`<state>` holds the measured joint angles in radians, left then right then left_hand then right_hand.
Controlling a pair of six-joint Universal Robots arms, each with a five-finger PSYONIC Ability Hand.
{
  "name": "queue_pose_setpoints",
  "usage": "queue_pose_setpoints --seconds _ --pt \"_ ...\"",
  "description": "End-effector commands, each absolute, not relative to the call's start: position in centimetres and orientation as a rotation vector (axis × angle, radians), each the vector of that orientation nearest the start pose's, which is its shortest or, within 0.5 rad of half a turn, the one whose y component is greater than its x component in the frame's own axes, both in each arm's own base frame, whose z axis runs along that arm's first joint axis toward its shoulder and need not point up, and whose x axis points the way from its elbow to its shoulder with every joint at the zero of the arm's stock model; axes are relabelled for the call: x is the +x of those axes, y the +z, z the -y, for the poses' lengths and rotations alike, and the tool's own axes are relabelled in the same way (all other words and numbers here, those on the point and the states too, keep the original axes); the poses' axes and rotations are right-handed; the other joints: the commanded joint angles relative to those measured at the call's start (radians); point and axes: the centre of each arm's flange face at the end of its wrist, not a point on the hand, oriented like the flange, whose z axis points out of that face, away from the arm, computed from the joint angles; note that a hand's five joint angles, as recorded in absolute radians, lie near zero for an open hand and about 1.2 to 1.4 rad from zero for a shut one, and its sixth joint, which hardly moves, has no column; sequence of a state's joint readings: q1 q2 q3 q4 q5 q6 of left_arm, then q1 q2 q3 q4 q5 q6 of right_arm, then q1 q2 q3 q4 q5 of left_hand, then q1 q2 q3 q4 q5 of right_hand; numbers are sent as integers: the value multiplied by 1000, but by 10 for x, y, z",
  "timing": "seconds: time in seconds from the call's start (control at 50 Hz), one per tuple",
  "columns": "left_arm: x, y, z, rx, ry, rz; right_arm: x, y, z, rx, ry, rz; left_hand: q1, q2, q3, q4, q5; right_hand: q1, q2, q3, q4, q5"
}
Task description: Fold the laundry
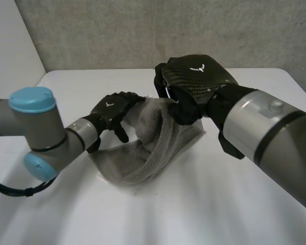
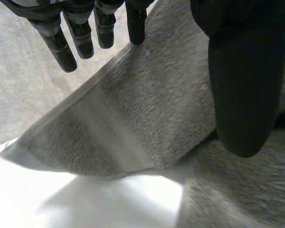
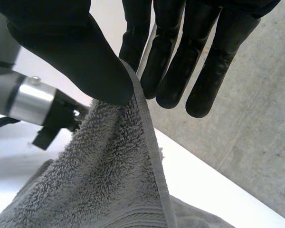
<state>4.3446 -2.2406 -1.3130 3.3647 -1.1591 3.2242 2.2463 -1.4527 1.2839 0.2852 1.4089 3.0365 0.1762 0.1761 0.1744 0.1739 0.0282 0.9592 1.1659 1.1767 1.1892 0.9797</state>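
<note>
Barely begun: holds grey towel bunched and raised at bench centre, pinching its 1 o'clock edge in right hand, left hand open at the 10 o'clock edge. Leaves every fold undone.

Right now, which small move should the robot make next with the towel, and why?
Probably close the left hand on the towel's edge, before stretching it: right fingers pinch the hem, yet the cloth sags bunched between both hands onto the table.
</note>
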Motion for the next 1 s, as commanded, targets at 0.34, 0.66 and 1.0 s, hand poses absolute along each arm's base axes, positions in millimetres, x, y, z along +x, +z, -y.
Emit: queue_pose_setpoints --seconds 0.34,0.66,1.0 --pt "-335 149 337 1041 -2344 -2507 291 335 133 -985 -1738 -1819 58 58 60 60 31 437 230 220 207 242" --pt "-339 194 355 903 -2466 -2311 257 313 228 -1007 -1849 -2022 1220 1220 1222 1222 1194 437 230 220 207 242" --pt "-334 429 349 722 -3099 -1300 273 410 362 -671 -2696 -1500 1220 1220 1222 1222 1194 437 230 220 207 242"
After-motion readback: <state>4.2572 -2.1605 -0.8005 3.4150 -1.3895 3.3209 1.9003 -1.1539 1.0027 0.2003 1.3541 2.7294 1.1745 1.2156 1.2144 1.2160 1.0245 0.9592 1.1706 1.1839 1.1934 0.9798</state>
